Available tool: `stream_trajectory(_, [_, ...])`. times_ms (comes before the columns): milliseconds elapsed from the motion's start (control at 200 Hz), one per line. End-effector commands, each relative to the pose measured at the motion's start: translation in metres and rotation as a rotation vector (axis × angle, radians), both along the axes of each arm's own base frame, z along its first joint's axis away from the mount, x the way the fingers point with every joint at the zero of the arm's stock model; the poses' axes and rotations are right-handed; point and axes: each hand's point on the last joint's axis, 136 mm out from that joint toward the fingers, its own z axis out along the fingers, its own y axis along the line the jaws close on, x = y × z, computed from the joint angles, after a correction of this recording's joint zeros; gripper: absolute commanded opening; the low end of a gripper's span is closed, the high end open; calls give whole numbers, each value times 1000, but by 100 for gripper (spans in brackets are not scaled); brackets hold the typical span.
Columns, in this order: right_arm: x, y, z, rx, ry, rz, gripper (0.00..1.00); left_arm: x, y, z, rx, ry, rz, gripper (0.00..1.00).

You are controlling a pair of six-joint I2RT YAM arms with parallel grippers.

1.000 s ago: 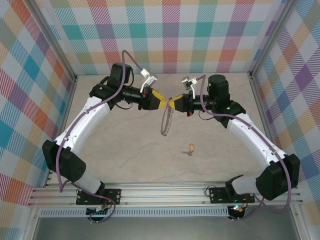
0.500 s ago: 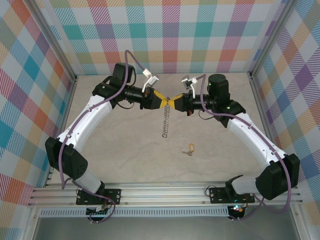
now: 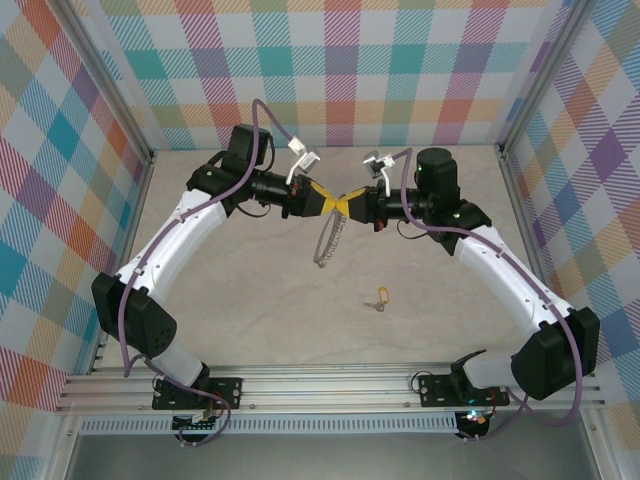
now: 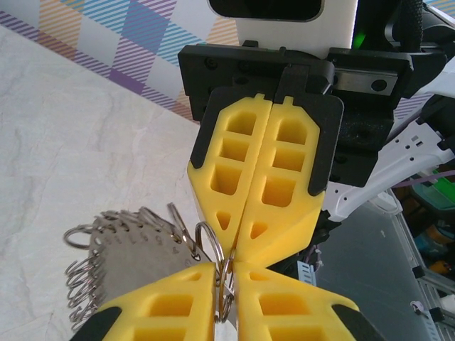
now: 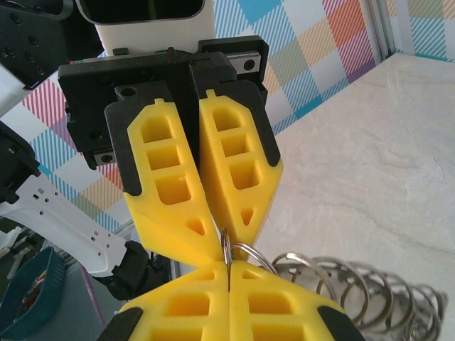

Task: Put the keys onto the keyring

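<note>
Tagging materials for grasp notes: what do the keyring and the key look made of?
The keyring looks like steel wire, silvery, glinting along its linked loops. The key is probably brass, yellow with a silvery end; too small to confirm.

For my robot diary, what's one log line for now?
left end effector: part open around keyring | right end effector: shut on keyring | keyring: dangles below them | key: on table, loose
</note>
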Motion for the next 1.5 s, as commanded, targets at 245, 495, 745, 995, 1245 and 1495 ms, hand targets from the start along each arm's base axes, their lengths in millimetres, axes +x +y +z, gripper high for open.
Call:
stream_trajectory(245, [3,0,14,26,-59,7,0,-13,-2,4,-10,-7,-54,16])
stream_trajectory(495, [3,1,14,28,-55,9,0,-14,-1,5,-14,-13,-51,12])
stream_trajectory(745, [6,0,14,29,-44,-7,1,-7,-2,6,-16,-22,-23,0])
stream_trajectory(995, [32,-39,-7,-7,101,-324,52,28,10,-2,42,-110,244,0])
stream_trajectory(1245, [13,-85,-107,-209,371,-581,56,62,41,-21,87,-144,581,0])
stream_trajectory(1495, [-30,-129,-233,-415,725,-835,53,65,53,-37,23,-27,729,0])
